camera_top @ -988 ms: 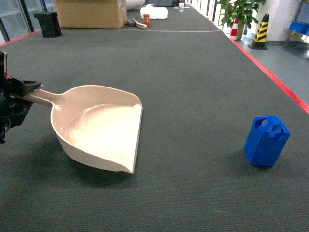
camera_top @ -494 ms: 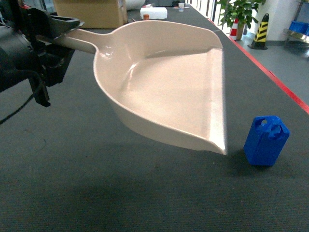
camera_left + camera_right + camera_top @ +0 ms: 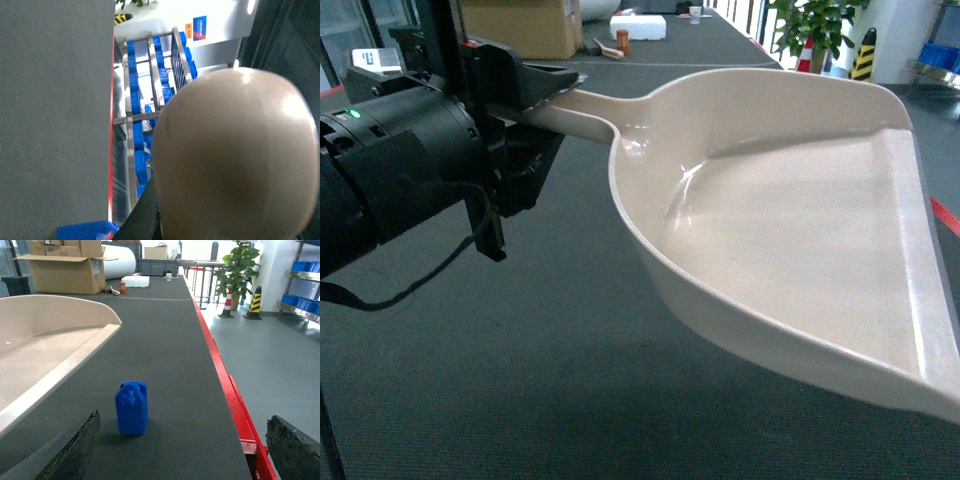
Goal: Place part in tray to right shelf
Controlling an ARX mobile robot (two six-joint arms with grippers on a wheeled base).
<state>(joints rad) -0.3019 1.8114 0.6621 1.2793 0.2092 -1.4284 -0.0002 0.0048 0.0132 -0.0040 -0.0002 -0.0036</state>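
We hold the tray by its long handle in our left gripper, whose black jaws are clamped on the handle's end. The tray is smooth, glossy beige plastic, a dustpan shape with a raised curved rim that flattens into a thin front lip at the far right of our head view. It hangs in the air, tilted, above the dark, finely ribbed belt surface. A loose black cable droops from our left arm.

In the head view the tray's bowl fills the right side and we cannot see the part at all. The right wrist camera shows it: the part, a small bright blue block shaped like a jerrycan with bevelled shoulders, stands upright on the belt, just beside and apart from the tray's lip. Our right gripper is spread wide, its two rough, dark fingertips at the bottom corners of that view with nothing between them.

The left wrist camera shows only the tray's rounded underside, and beyond the belt's red edge the right shelf, stainless steel rails carrying blue crates.
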